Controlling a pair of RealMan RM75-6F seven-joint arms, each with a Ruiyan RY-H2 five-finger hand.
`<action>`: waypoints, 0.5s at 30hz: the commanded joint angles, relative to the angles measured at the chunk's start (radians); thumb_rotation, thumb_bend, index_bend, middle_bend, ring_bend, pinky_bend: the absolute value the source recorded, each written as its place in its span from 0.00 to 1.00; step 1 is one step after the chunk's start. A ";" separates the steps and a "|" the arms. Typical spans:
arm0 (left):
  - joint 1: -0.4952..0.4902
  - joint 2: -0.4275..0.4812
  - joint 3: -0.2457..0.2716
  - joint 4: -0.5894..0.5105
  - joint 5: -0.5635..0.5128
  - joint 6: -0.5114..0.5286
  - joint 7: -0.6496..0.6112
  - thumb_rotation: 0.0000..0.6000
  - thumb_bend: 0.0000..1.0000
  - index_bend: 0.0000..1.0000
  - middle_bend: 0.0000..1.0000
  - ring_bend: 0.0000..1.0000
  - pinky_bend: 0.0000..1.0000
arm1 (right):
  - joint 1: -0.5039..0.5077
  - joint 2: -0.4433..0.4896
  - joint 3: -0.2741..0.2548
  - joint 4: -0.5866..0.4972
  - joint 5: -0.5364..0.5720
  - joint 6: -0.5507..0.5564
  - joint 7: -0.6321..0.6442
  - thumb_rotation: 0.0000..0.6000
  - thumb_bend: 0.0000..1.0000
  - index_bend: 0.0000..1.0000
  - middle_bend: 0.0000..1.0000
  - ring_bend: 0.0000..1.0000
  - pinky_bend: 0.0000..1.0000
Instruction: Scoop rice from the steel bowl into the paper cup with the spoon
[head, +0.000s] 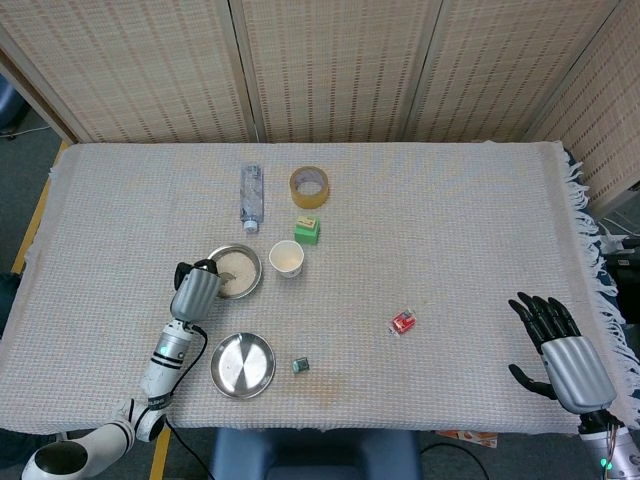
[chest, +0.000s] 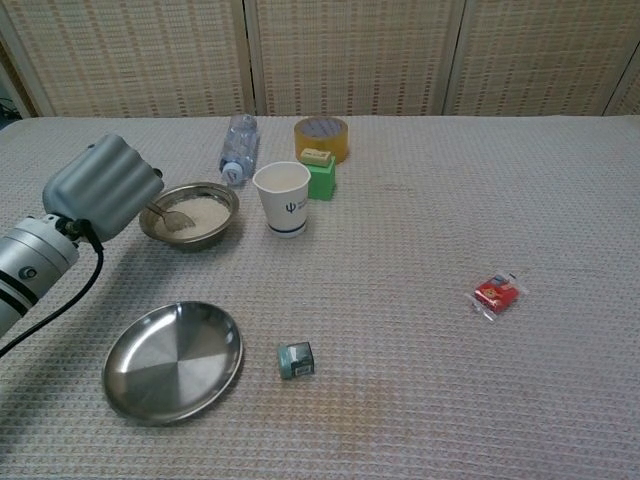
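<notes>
while the left robot hand grips the spoon at the near-left edge of the steel bowl, the head view shows the spoon's tip down in the rice. the paper cup stands upright just right of the bowl, apart from it. a green block sits just beyond the cup, with a tape roll farther back and a plastic bottle lying on its side to the left of the roll. an empty steel plate lies nearer on the woven surface, a small dark box just to its right, and a red packet well to the right. the right robot hand hovers at the near-right edge, fingers spread and holding nothing.

in the chest view, the left robot hand is curled around the spoon handle, the spoon bowl lying in the rice on the left side of the steel bowl. the paper cup stands right of it, just in front of the green block. the steel plate lies near left, the small box beside it, the red packet far right. the right robot hand is out of this view.
</notes>
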 joint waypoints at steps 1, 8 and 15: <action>0.000 0.016 -0.012 -0.038 -0.007 -0.005 -0.015 1.00 0.42 0.74 1.00 1.00 1.00 | 0.000 0.001 0.001 0.000 0.002 -0.001 0.002 1.00 0.15 0.00 0.00 0.00 0.00; 0.005 0.067 -0.086 -0.181 -0.097 -0.062 -0.035 1.00 0.42 0.76 1.00 1.00 1.00 | 0.001 0.003 0.002 0.002 0.004 -0.003 0.007 1.00 0.15 0.00 0.00 0.00 0.00; 0.013 0.155 -0.153 -0.364 -0.207 -0.123 -0.023 1.00 0.42 0.76 1.00 1.00 1.00 | 0.002 0.003 0.002 0.002 0.006 -0.006 0.002 1.00 0.15 0.00 0.00 0.00 0.00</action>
